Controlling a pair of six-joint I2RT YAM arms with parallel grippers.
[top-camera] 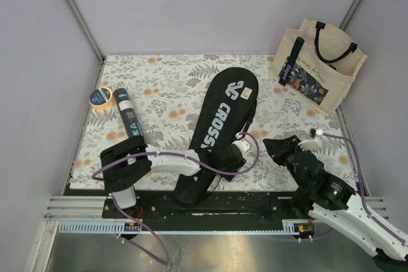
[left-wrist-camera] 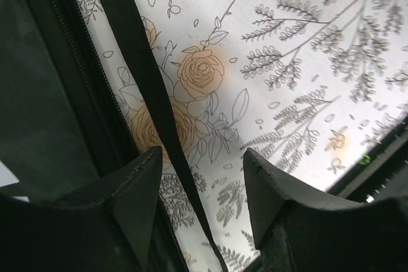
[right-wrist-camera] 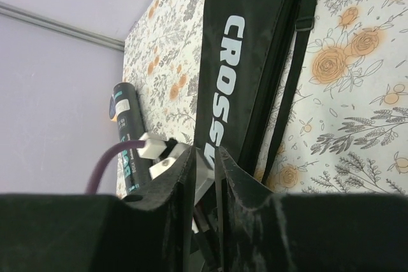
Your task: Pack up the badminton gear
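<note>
The long black racket bag (top-camera: 224,109) marked "CROSSWAY" lies diagonally across the floral table. My left gripper (top-camera: 226,160) is low at its near right edge. In the left wrist view that gripper (left-wrist-camera: 203,176) is open, and the bag's thin black strap (left-wrist-camera: 143,74) runs loosely between its fingers, with the bag body (left-wrist-camera: 44,93) to the left. My right gripper (top-camera: 269,146) hovers right of the bag and points left. Its jaws (right-wrist-camera: 205,157) stand a narrow gap apart with nothing between them. The black tube (top-camera: 129,119) with teal lettering lies at the left and is visible as the tube (right-wrist-camera: 127,125) in the right wrist view.
A yellow-rimmed tape roll (top-camera: 101,97) sits at the far end of the tube. A cream tote bag (top-camera: 322,65) with dark handles stands at the back right. The table's metal rail (top-camera: 210,205) runs along the near edge. Grey walls close in the left, back and right.
</note>
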